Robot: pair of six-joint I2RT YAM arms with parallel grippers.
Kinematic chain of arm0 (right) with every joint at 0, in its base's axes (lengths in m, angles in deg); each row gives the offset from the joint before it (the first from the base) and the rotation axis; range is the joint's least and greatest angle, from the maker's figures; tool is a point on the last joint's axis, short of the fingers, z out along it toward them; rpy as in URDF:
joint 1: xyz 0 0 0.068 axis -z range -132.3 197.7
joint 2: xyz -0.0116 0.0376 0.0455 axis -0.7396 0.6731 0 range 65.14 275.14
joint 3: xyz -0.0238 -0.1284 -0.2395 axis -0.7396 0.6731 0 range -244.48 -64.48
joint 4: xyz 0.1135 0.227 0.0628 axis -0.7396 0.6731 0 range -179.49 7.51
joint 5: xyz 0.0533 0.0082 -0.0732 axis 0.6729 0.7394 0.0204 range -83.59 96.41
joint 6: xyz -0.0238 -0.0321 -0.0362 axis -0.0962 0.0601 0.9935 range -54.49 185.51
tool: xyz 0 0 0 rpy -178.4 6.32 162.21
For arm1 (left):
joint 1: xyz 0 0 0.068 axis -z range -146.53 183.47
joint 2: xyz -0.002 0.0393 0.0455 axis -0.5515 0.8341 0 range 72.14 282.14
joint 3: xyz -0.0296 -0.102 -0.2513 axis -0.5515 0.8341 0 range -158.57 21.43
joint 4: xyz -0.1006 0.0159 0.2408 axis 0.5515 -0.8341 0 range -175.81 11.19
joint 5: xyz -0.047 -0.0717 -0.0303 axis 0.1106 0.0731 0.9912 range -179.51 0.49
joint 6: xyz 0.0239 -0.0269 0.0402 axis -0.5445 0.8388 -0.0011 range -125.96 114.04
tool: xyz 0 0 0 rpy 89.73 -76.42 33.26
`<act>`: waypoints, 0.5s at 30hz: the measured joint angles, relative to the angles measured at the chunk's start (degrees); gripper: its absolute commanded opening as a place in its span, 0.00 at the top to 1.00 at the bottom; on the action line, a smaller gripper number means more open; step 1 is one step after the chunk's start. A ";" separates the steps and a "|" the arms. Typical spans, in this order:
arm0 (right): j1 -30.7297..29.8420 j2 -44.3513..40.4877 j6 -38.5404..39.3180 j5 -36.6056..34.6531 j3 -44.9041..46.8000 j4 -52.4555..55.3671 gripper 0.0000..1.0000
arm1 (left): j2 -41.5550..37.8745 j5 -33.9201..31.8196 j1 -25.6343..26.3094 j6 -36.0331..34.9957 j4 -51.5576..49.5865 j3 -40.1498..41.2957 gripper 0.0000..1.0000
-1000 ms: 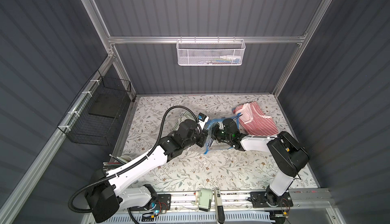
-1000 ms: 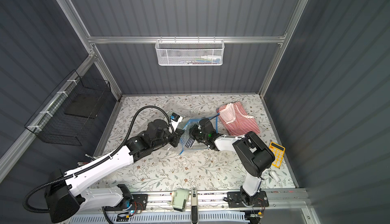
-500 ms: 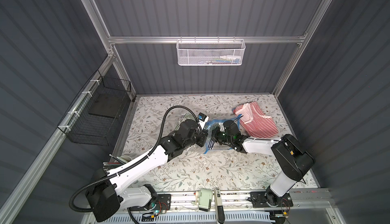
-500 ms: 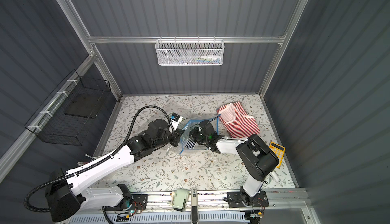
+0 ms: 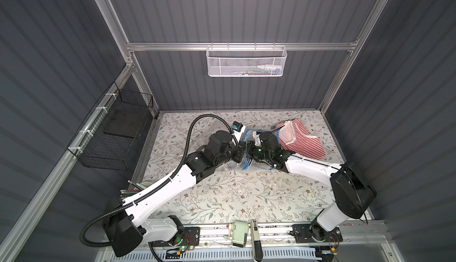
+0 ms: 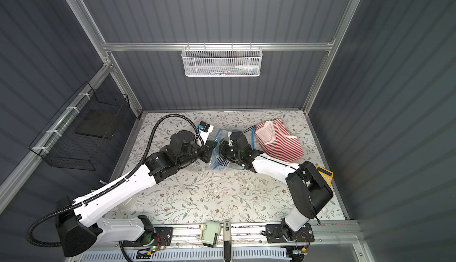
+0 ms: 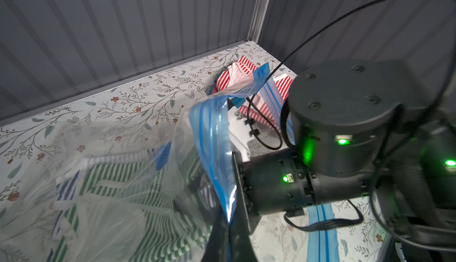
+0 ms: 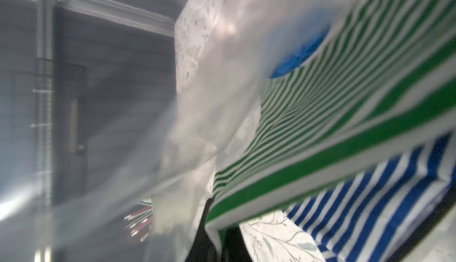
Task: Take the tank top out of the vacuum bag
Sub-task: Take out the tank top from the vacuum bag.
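Tabletop (image 5: 222, 194) floral, walls (image 5: 234, 14) grey, bag (image 7: 212, 137) apparently open

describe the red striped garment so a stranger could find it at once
Start at the floral table and go to its far right corner. A crumpled garment lies there, outside the clear vacuum bag. Its red and white stripes set it apart from the green striped top inside the bag.

There were one vacuum bag (image 7: 209, 135), three striped tops (green-striped top (image 8: 333, 115) and blue-striped top (image 8: 370, 199) inside it, red-striped top (image 5: 301, 139) near the far right corner of the table (image 5: 222, 199)), two wall baskets (white mesh basket (image 5: 246, 62), black wire basket (image 5: 116, 135)), one yellow calculator (image 6: 325, 174) at the right edge, and two arms (left arm (image 5: 172, 181), right arm (image 5: 308, 169)).
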 measured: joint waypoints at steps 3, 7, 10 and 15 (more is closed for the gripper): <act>-0.81 -0.76 1.29 -0.90 -0.79 2.80 1.00 | 0.35 -1.38 0.00 0.83 -0.11 0.00 1.00; -1.42 -2.47 2.49 -2.23 -0.85 6.34 1.00 | 0.35 -2.80 0.00 1.42 -0.48 0.00 1.00; -1.46 -4.50 2.89 -2.73 -0.81 8.37 1.00 | 0.35 -3.19 0.00 1.79 -0.70 0.00 1.00; -1.55 -9.90 2.82 -3.85 2.19 9.35 1.00 | 0.35 -3.13 0.00 2.19 -0.72 0.02 1.00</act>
